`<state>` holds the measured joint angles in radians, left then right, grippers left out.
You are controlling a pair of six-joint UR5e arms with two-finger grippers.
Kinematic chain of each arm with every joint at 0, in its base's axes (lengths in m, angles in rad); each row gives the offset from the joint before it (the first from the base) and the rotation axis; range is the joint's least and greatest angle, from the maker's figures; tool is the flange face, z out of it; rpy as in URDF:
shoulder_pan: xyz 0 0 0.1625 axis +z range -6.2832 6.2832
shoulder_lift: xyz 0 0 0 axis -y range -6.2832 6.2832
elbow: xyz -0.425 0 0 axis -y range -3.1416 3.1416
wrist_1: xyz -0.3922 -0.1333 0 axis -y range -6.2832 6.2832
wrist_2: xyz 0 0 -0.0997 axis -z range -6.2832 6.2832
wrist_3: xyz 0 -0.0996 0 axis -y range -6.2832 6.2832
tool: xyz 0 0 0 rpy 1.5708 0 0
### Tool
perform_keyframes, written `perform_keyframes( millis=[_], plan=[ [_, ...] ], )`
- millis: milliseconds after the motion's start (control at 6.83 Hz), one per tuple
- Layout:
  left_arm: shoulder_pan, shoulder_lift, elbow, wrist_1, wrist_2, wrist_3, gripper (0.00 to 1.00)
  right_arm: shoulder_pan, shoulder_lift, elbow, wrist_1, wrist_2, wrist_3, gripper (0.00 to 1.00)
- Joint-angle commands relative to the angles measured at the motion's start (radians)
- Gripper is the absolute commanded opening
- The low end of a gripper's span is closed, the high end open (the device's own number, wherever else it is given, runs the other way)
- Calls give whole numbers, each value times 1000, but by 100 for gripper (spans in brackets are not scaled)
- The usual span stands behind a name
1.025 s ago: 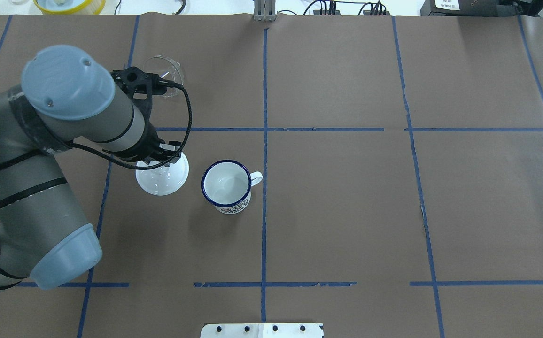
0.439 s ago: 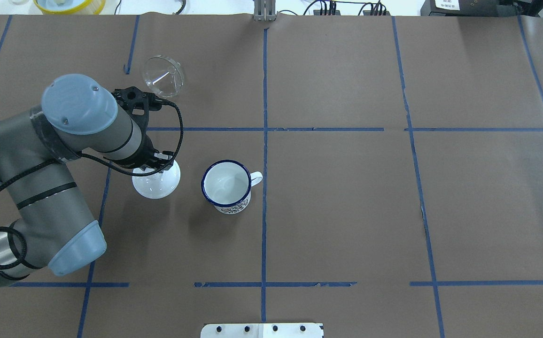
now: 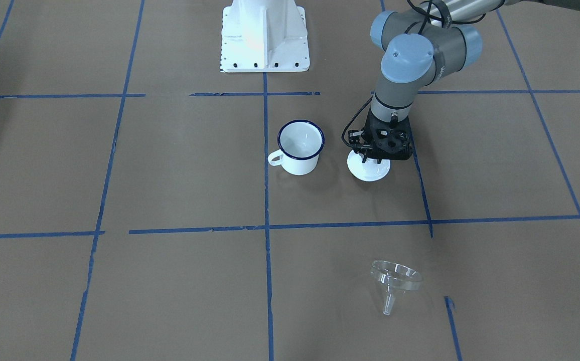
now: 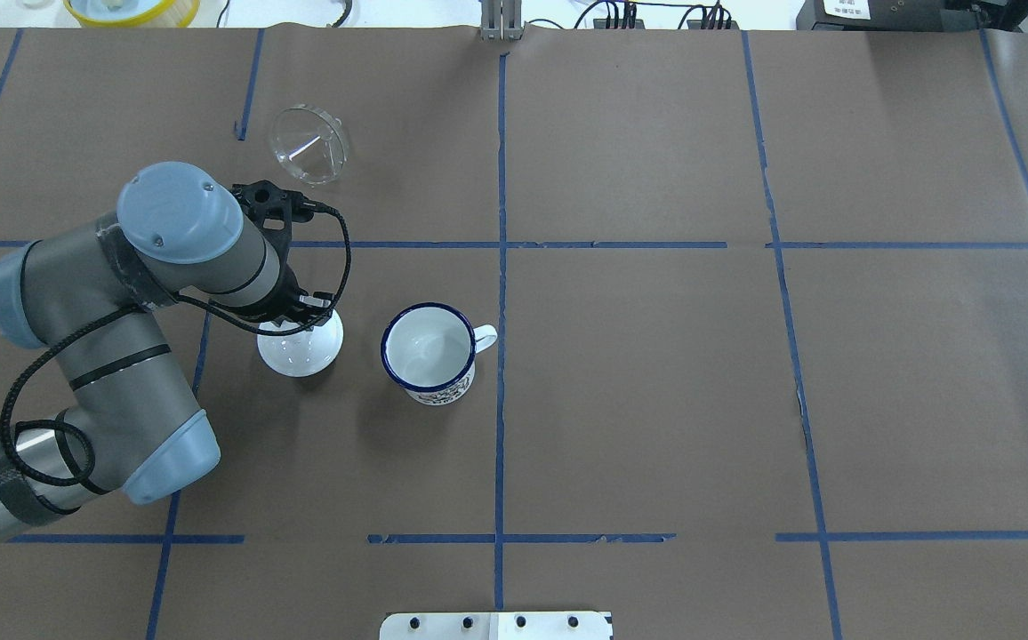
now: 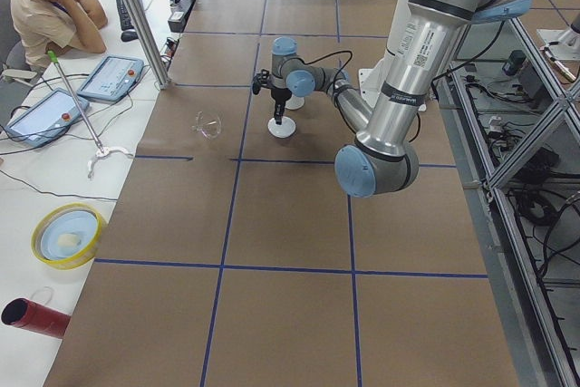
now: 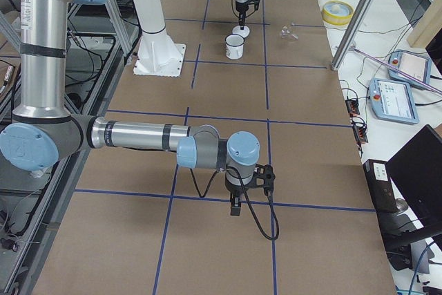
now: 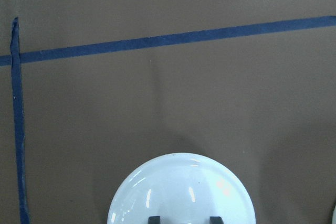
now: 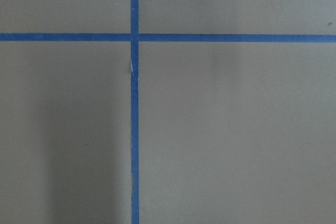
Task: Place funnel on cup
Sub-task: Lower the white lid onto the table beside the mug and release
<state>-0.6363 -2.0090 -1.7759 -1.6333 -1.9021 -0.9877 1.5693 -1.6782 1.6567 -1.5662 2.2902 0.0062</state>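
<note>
The clear funnel (image 4: 309, 147) lies on its side left of the middle, near the far edge of the table. The white cup (image 4: 428, 351) with a dark blue rim stands upright and empty near the middle (image 3: 300, 145). My left gripper (image 4: 301, 313) points straight down over a round white lid (image 4: 305, 351) just left of the cup. Its fingertips (image 7: 154, 219) straddle the lid's centre, seemingly shut on the hidden knob. The lid rests on or just above the table (image 3: 369, 171). My right gripper (image 6: 235, 211) hangs far off to the right; I cannot tell its state.
Brown paper with a blue tape grid covers the table (image 4: 656, 400). A yellow bowl (image 4: 132, 9) sits beyond the far edge. The white robot base plate (image 3: 264, 35) is at the near edge. An operator (image 5: 50, 2) sits at the table's side.
My left arm has drawn back toward the robot and lowered the white lid, which now looks smaller and sits slightly nearer. The funnel, half covered before, is now uncovered. The cup has not moved.
</note>
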Motion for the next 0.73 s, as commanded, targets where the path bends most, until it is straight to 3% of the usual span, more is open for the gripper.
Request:
perform_keyframes(
  millis=[0, 146, 439, 586],
  plan=[
    [1, -2, 19, -2, 0, 0, 0, 0, 0, 0, 0, 0, 0, 100],
    [3, -2, 24, -2, 0, 0, 16, 0, 0, 0, 0, 0, 0, 100],
    [3, -4, 27, -3, 2, -6, 82, 0, 0, 0, 0, 0, 0, 100],
    [3, -4, 21, -2, 0, -11, 99, 0, 0, -2, 0, 0, 0, 100]
  ],
)
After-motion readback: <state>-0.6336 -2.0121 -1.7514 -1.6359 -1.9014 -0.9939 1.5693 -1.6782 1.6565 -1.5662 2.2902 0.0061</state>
